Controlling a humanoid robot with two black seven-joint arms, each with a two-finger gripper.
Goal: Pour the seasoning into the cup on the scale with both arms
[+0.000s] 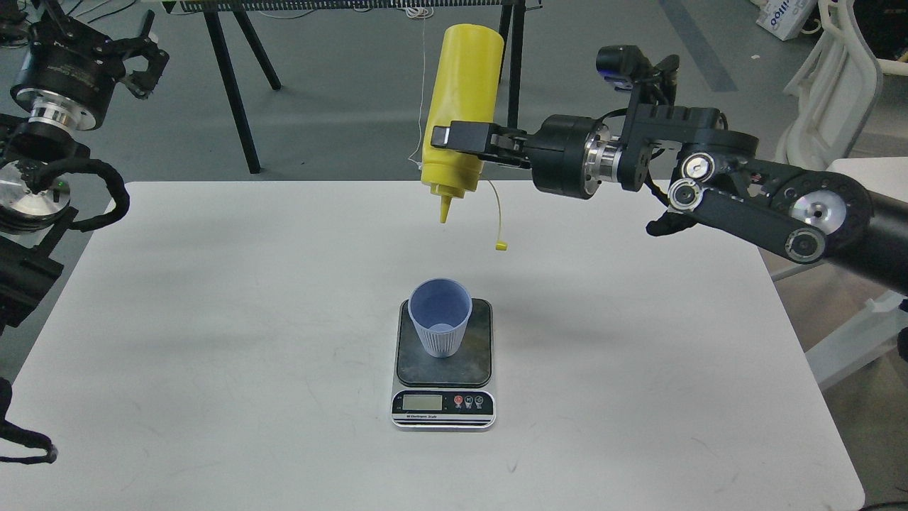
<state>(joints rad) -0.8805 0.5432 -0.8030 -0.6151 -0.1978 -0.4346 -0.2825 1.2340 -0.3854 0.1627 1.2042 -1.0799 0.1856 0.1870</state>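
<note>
The light-blue cup [440, 316] stands upright on the dark platform of the scale [443, 411] at the table's middle. My right gripper [454, 136] is shut on the yellow seasoning bottle [461, 106] and holds it upside down, nozzle pointing down, well above the cup. Its tethered tip cover [501, 245] hangs loose below. My left gripper [145, 60] is at the top left beyond the table's far edge, fingers spread and empty.
The white table [213, 319] spans the view. Black trestle legs [234, 92] stand behind it. A white chair [837, 78] is at the far right. A white cable [423, 92] hangs down to the floor.
</note>
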